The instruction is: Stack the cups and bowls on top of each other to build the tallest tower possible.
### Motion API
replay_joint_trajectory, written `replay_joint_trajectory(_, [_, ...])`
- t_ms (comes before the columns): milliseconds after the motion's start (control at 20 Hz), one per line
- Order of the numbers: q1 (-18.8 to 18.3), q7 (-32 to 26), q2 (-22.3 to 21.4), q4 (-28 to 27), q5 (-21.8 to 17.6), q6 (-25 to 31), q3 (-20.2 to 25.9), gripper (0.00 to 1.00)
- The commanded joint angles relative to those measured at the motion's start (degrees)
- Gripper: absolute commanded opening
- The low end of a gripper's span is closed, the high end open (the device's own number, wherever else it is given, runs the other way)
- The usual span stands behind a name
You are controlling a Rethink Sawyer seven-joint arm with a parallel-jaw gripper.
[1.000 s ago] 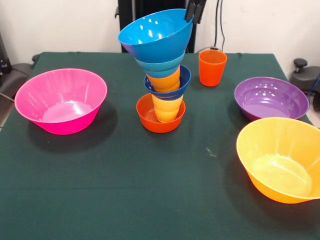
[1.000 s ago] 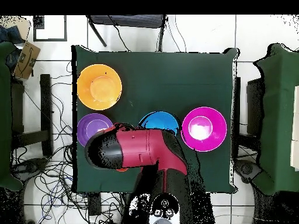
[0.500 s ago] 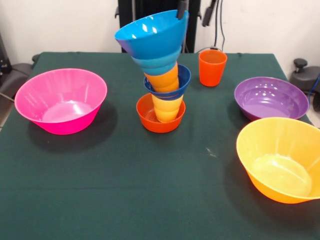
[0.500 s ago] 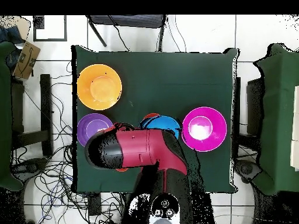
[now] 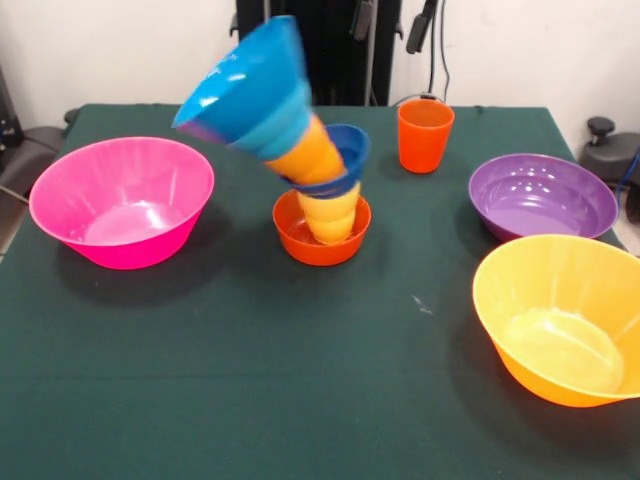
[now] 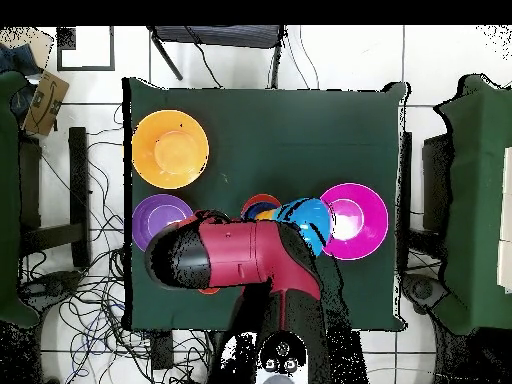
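Tower tilts hard toward frame left, medium blue bowl topmost. Gripper at top edge, jaws apart, holding nothing.

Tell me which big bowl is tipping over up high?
The medium blue bowl topping the tower. It leans toward the pink bowl, which, like the purple bowl and yellow-orange bowl, sits on the table.
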Motion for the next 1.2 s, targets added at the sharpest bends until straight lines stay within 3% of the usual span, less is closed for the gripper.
replay_joint_trajectory(50, [0.43, 3.67, 1.41, 3.20, 1.22, 3.12, 2.57, 1.00])
replay_joint_trajectory(750, [-0.29, 2.18, 1.47, 3.42, 1.67, 2.09, 3.16, 1.00])
replay_joint_trajectory(1200, [0.70, 2.86, 1.95, 2.63, -0.69, -0.51, 1.95, 1.00])
